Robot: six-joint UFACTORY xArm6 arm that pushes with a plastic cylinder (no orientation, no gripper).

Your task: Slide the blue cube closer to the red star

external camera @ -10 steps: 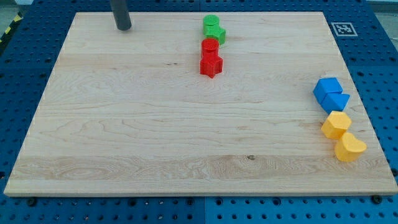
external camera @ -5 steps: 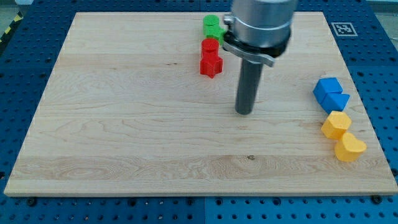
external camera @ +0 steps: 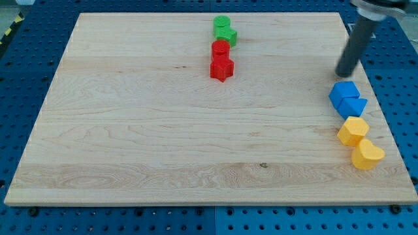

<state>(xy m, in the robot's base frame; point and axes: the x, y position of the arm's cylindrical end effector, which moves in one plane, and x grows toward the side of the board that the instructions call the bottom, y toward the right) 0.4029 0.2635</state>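
1. My tip (external camera: 343,74) sits near the surface's (external camera: 130,130) right edge, just above the blue cube (external camera: 343,94), apart from it. End effector is a bare rod, holding nothing.
2. Blue cube touches a blue wedge (external camera: 354,106) below it; red star (external camera: 221,67) is well apart, to the view's left.
3. Risk: pushing from here drives the cube down into the wedge and the yellow blocks (external camera: 353,130), not toward the star.
4. An off-centre push would spin it.
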